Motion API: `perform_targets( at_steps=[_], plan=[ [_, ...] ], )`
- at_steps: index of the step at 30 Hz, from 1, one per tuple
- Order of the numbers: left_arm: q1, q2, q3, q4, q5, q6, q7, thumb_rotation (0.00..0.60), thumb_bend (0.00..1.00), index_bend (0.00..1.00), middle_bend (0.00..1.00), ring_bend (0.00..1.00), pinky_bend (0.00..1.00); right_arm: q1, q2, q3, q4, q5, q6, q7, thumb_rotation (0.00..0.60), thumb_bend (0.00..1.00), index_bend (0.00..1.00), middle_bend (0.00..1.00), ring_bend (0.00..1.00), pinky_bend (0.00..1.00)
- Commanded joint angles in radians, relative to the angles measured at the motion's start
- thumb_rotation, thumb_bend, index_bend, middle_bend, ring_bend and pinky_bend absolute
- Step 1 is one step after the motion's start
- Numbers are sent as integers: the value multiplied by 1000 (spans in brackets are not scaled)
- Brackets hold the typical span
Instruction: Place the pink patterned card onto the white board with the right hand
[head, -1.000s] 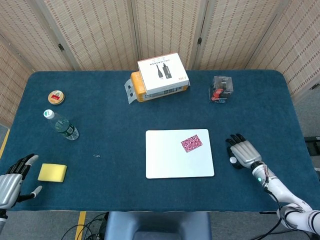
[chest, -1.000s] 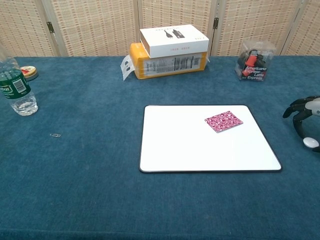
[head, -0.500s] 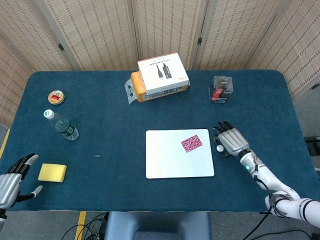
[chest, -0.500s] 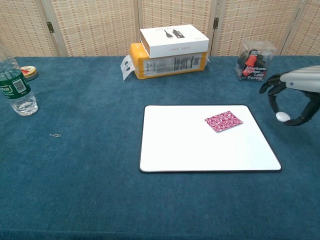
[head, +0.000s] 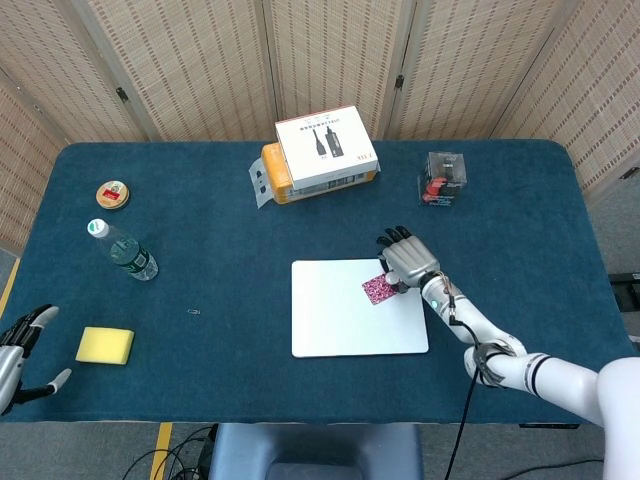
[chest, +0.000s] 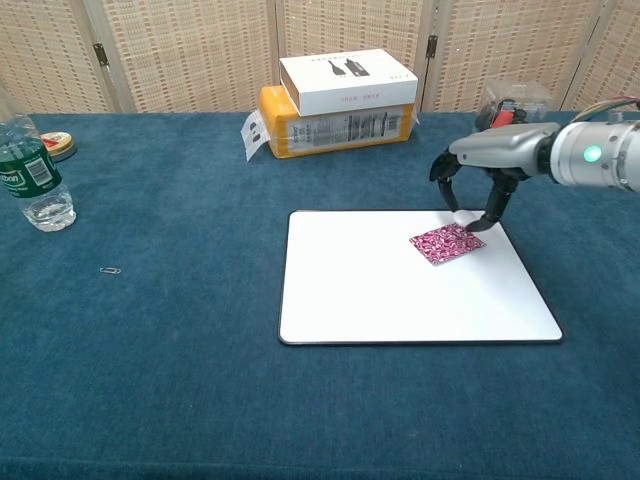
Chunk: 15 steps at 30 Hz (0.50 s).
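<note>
The pink patterned card (chest: 447, 243) is seen lying flat on the white board (chest: 380, 300), near its far right corner. The right robot hand (chest: 472, 185) is arched over the card, fingers spread downward; whether the card is pinched cannot be told. The left robot hand (head: 18, 350) is held released at the worktop (head: 230, 240) edge, presumably kept clear.

2 boxes (head: 326, 145), 1 bottle (head: 122, 249)
</note>
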Motion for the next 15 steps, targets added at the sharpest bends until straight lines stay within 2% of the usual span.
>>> perform_targets(
  at_steps=[1,12,15],
  plan=[
    [-1,2,-1,5,0,-1,-6,600,294,0,90,117,223,16,-12,-6,5,15,-1,-19,600,192,553,155,0,0],
    [4,4,0,4,11,13,-14,600,293,0,90,117,223,34,-7,-49,-22,71,18,-74,600,192,553,149,0,0],
    [6,4,0,2,13,18,-11,600,294,0,90,117,222,47,-5,-62,-26,104,11,-100,600,190,516,125,0,0]
  ],
)
